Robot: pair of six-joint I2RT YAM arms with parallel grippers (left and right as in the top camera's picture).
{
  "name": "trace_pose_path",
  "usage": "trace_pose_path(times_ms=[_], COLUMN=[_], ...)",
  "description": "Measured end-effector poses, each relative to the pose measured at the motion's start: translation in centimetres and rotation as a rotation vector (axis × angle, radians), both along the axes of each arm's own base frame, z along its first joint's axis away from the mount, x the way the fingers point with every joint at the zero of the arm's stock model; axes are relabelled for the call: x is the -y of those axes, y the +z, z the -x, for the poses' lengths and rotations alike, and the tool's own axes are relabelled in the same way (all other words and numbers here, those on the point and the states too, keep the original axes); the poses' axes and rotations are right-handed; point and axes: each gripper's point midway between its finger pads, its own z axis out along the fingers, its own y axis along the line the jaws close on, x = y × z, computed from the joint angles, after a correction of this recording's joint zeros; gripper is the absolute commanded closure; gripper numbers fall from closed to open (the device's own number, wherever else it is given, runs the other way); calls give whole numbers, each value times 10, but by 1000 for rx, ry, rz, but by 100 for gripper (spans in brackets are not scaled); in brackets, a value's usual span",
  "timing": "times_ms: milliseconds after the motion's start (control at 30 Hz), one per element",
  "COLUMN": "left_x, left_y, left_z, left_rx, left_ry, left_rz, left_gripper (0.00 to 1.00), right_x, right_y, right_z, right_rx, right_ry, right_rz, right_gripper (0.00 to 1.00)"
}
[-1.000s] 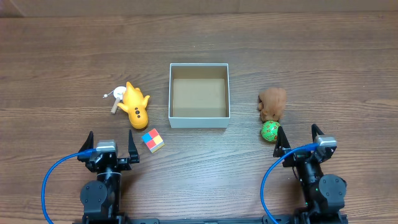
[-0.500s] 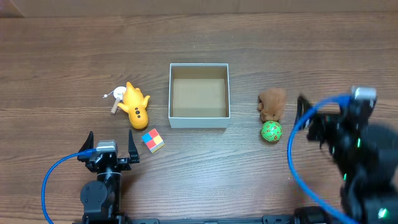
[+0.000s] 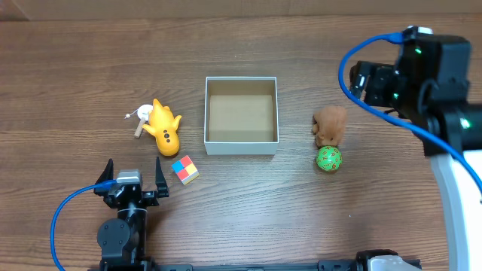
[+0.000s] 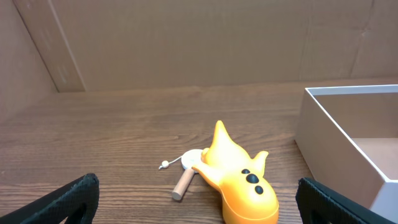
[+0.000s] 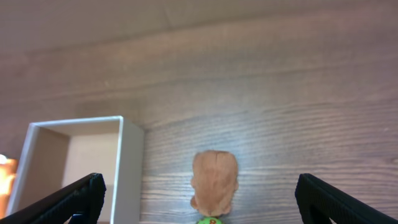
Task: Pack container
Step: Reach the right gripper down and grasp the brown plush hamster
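Up and away to the far right goes the right arm (image 3: pixel 433 71). It has lifted off its near-right base, while nothing on the table (image 3: pixel 75 60) has shifted.

From overhead, the box (image 3: pixel 241 146) sits mid-table with nothing in it, its brown floor bare. Left of it lie a yellow toy (image 3: pixel 164 128) and a small white rattle drum, with a coloured cube (image 3: pixel 185 169) nearer. Right of the box, well apart from it, are a brown plush (image 3: pixel 330 124) and a green ball (image 3: pixel 328 159) just beside each other. The left gripper (image 3: pixel 134 172) rests near-left with its jaws spread wide, holding nothing.

The left wrist view shows the yellow toy (image 4: pixel 239 183) close ahead, the rattle drum beside it and the box wall (image 4: pixel 336 137) at the right.

In the right wrist view the right gripper (image 5: pixel 199 186) is spread wide and bare. It looks down on the brown plush (image 5: pixel 214 177), the box (image 5: pixel 130 162) to its left and a sliver of the green ball (image 5: pixel 208 220) at the bottom edge.

That box looks light, and its thin walls would likely flex under a pinch. It would probably skid on the smooth wood if nudged. I'd leave it where it stands. If it must be steadied, a wall near a corner seems the stiffest place to take hold.
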Motion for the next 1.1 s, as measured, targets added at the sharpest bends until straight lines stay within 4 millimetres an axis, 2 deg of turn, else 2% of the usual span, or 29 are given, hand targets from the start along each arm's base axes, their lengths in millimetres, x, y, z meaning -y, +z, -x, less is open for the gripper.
trace_pose_path(times_ms=[133,300,400,467,567,767,867,1033,1067,1100], left_x=[0,0,0,0,0,0,0,0,0,0], left_y=[0,0,0,0,0,0,0,0,0,0], left_z=[0,0,0,0,0,0,0,0,0,0], left_rx=[0,0,0,0,0,0,0,0,-1,0], left_ry=[0,0,0,0,0,0,0,0,0,0], left_rz=[0,0,0,0,0,0,0,0,0,0], left_gripper=[0,0,0,0,0,0,0,0,0,0], right_x=[-1,-2,-3,-3,-3,-2,-2,-2,-2,-2], right_y=[-39,-115,-161,-182,-202,-213,-225,-258,-262,-266], right_z=[-19,-43,-49,-49,-45,-32,-25,-12,-13,-12], right_rx=[-110,-310,-424,-484,-540,-592,-615,-636,-628,-624], right_ry=[4,12,16,17,17,17,17,11,11,10], right_rz=[10,28,36,39,42,43,45,38,37,34], right_gripper=[0,0,0,0,0,0,0,1,9,25])
